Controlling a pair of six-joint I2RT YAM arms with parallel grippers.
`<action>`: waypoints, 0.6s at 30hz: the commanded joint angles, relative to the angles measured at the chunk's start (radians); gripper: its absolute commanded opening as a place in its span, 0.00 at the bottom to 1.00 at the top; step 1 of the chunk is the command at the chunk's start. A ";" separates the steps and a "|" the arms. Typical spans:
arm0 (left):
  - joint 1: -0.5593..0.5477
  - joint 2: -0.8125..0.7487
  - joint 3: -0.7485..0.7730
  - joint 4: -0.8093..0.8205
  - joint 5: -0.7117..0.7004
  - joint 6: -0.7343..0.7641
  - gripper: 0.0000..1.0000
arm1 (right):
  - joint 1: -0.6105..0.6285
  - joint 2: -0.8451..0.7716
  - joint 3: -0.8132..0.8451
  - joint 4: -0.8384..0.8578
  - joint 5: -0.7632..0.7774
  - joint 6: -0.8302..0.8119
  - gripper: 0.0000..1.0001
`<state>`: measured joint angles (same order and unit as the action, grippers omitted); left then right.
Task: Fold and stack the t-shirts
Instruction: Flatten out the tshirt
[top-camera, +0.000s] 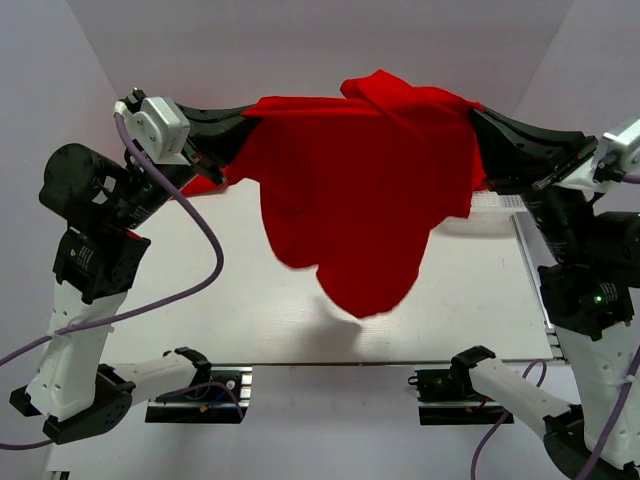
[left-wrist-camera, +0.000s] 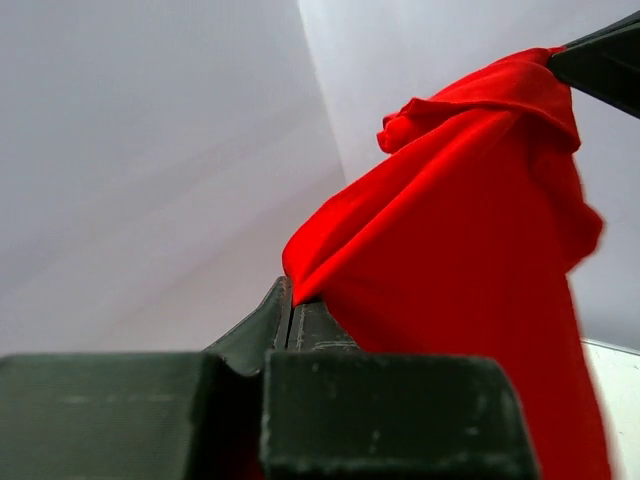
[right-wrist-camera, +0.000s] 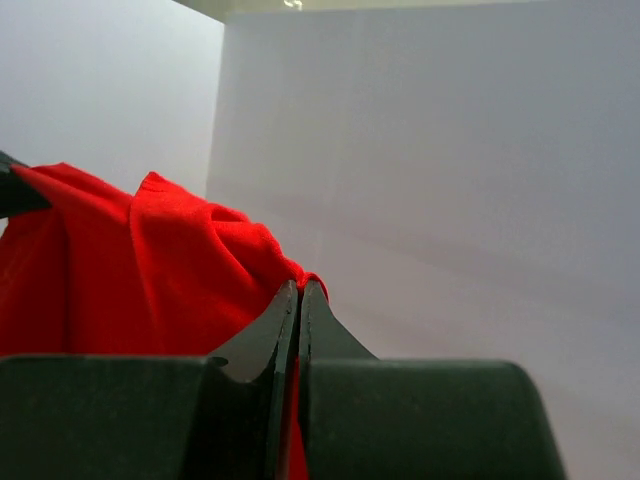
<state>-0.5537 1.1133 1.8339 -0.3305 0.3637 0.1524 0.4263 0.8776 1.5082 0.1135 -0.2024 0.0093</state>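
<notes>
My left gripper (left-wrist-camera: 291, 300) has its jaws pressed together on one edge of the red t-shirt (top-camera: 360, 200). My right gripper (right-wrist-camera: 299, 292) pinches another edge the same way, with cloth caught in the thin seam between the fingers. I hold the shirt high over the near half of the table (top-camera: 180, 300), one grip at the left, the other at the right. It stretches between them and sags in loose folds, its lowest tip apparently clear of the tabletop, a shadow beneath. A bunched fold rises near my right grip.
</notes>
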 joint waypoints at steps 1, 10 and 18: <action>0.031 -0.043 0.045 -0.001 -0.077 0.033 0.00 | -0.029 -0.016 0.035 0.029 0.153 -0.086 0.00; 0.031 0.048 -0.376 0.189 -0.600 -0.060 0.00 | -0.031 0.243 -0.113 0.141 0.386 -0.035 0.00; 0.133 0.581 -0.387 -0.036 -0.813 -0.373 1.00 | -0.061 0.876 -0.097 0.074 0.359 0.156 0.07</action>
<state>-0.4831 1.5536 1.3964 -0.2104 -0.2646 -0.0628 0.3870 1.5482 1.3750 0.2333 0.1055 0.0795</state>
